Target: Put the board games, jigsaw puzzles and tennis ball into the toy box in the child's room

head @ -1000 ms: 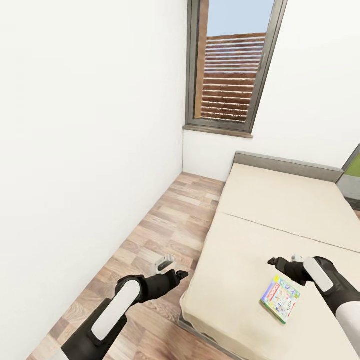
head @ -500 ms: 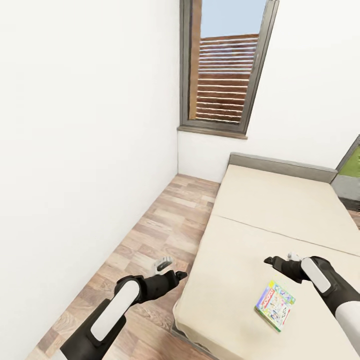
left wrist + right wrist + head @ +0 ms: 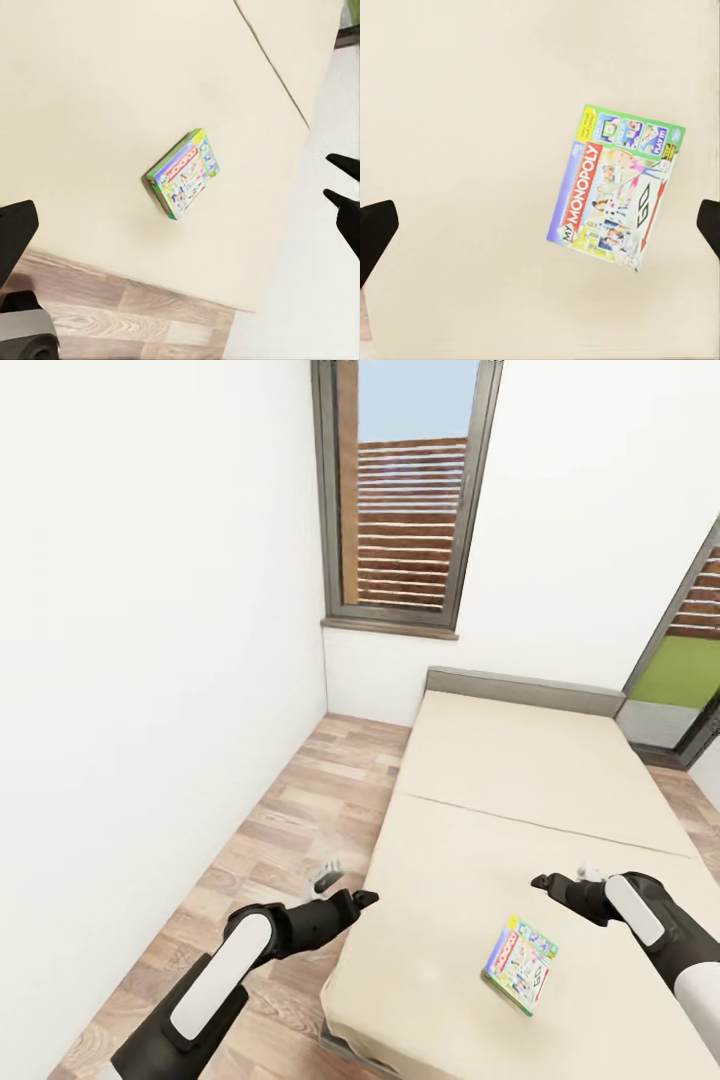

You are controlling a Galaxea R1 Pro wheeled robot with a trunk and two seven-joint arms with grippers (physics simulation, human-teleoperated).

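Board game (image 3: 520, 978) (green-edged box, lettered MY MONOPOLY (image 3: 617, 197)) lies flat on the bed (image 3: 520, 780), on the near half of the beige mattress, short of the seam that crosses it. Long axis runs diagonally to the bed's edges, one corner toward the near edge. It sits well in from the bed's left edge and from the foot edge (image 3: 150, 274); bare mattress on all sides of it.

Right gripper (image 3: 556, 882) hovers over the mattress just beyond the box, not touching; fingers spread, nothing between them. In the right wrist view the box sits between the two dark fingertips (image 3: 375, 232), nearer one of them.

Left gripper (image 3: 352, 902) hangs at the bed's left edge above the wood floor (image 3: 290, 830), fingers apart, empty.

Floor strip between white wall (image 3: 150, 660) and bed is open up to the window (image 3: 400, 500).
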